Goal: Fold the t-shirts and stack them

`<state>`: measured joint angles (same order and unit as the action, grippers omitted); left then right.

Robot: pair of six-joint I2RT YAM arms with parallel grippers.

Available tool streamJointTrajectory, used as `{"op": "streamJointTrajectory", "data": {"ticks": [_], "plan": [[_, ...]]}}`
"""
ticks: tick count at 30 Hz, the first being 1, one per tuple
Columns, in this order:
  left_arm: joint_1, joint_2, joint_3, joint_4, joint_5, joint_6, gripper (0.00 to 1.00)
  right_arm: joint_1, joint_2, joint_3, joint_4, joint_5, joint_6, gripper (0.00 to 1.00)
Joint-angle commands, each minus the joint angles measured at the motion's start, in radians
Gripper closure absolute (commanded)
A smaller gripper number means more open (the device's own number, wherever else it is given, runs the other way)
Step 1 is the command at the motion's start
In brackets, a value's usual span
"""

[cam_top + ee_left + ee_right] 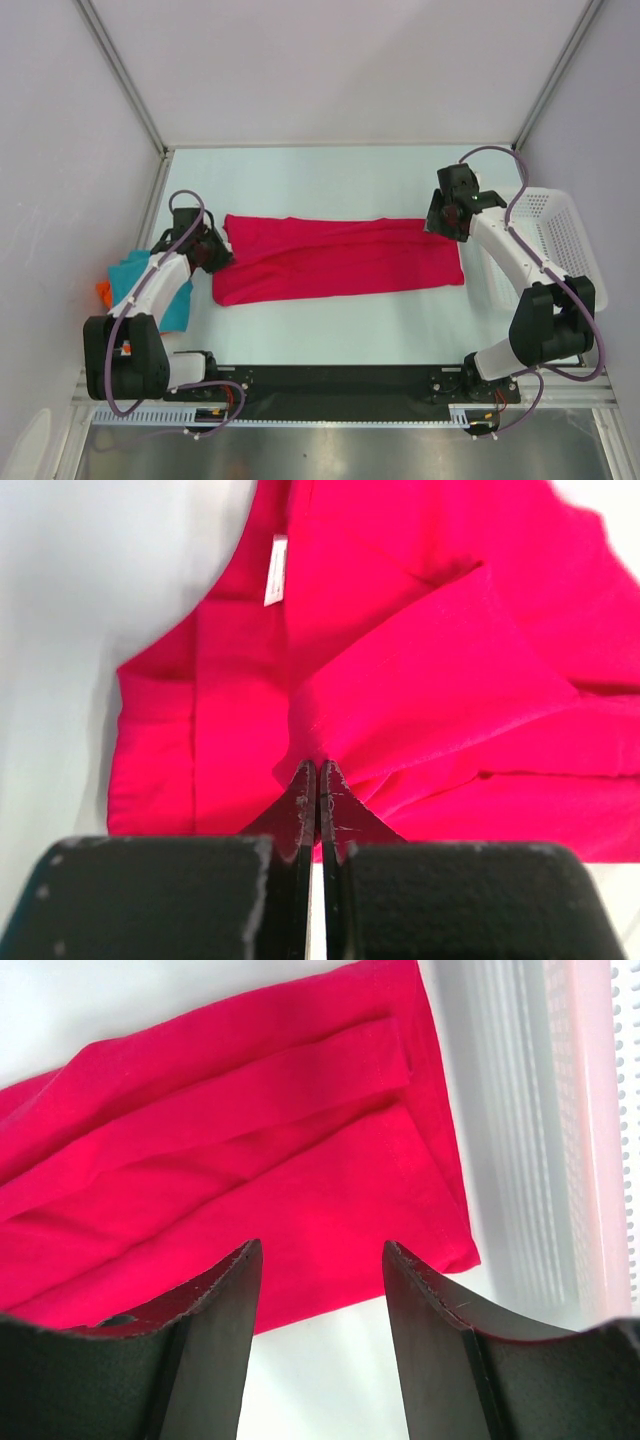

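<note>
Crimson t-shirt [340,262] lies as a long folded band across the middle of the worktop [330,180], collar end toward the left edge, hem end toward the right edge. Left pincer [317,780] is closed tight on a small pucker of cloth at the collar end, near the label [276,570]. Right pincer [320,1248] is partly open with nothing in it, hanging over the hem end. Teal t-shirt [130,268] and orange t-shirt [103,292] sit bunched at the left edge, under the left arm. Risks for you: the left bite looks thin, maybe only the top layer, so a pull could slip it free or peel the fold open. If you move the left side before the right has closed, the band will likely drag and skew rather than fold clean. The right end sits near the white basket [560,235], so a low or wide approach could clip it, or catch one layer only. Swinging the left arm back may brush the pile beneath it.
</note>
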<state>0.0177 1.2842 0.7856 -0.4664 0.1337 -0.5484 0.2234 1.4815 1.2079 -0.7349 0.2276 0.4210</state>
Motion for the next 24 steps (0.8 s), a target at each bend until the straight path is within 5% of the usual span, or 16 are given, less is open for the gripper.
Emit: {"op": "streamJointTrajectory", "data": {"ticks": [1, 5, 10, 13, 20, 24], "plan": [[-0.004, -0.074, -0.026, 0.0, -0.025, 0.01, 0.99, 0.008, -0.032, -0.008, 0.015, -0.007, -0.011, 0.43], [-0.002, -0.065, -0.02, -0.006, -0.026, 0.005, 0.89, 0.014, -0.023, -0.013, 0.012, -0.011, -0.005, 0.43], [-0.004, -0.06, 0.006, -0.008, -0.017, -0.005, 0.4, 0.019, -0.023, -0.013, 0.011, -0.011, -0.007, 0.43], [-0.002, -0.051, 0.041, -0.012, -0.028, -0.01, 0.24, 0.021, -0.021, -0.005, 0.008, -0.011, -0.007, 0.44], [-0.009, 0.122, 0.228, 0.026, -0.016, -0.016, 0.22, 0.03, -0.02, 0.012, 0.002, -0.01, 0.002, 0.44], [-0.084, 0.295, 0.319, 0.071, 0.012, -0.019, 0.3, 0.036, -0.021, 0.016, -0.012, -0.002, 0.007, 0.44]]}}
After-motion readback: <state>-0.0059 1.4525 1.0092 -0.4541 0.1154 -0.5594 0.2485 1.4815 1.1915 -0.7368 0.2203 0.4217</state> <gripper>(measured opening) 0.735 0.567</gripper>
